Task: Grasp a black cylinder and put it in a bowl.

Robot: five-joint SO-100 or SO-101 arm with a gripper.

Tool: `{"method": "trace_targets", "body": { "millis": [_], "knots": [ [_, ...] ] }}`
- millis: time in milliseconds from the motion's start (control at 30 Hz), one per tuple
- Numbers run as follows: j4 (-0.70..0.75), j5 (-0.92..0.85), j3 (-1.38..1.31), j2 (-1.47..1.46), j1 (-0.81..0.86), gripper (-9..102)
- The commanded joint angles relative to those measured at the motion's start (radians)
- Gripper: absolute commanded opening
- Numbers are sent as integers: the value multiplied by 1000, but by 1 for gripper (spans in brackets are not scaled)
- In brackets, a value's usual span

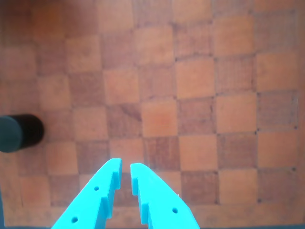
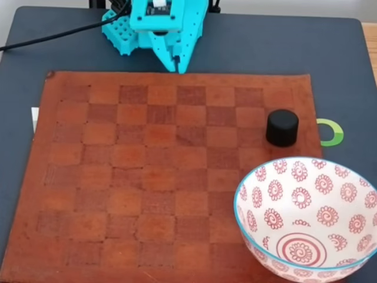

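Turquoise gripper [image 1: 125,167] enters the wrist view from 6 o'clock, its two fingers nearly together with only a thin slit between the tips and nothing held. In the fixed view it [image 2: 178,66] sits at 12 o'clock, tips just at the far edge of the brown leather chessboard mat [image 2: 147,177]. Most squares lie bare, leaving wide open room. At 3 o'clock near the mat's right border stands the black cylinder [image 2: 282,127], short, matte, flat-topped, roughly one square wide; the wrist view catches it [image 1: 19,133] at 9 o'clock. At 5 o'clock the bowl [image 2: 306,219], white with red spirals and a pale blue rim, overlaps the mat's corner. A dark table [image 2: 265,47] lies beneath.
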Motion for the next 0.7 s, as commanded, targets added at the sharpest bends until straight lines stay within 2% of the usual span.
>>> {"method": "trace_targets", "body": {
  "millis": [0,267,500,667],
  "knots": [
    [-9,-5,-126,-120,-40,0],
    [-9,55,-310,-433,-187,1],
    [-9,121,-420,-578,-298,1],
    [-9,219,-472,-637,-400,10]
  ]
}}
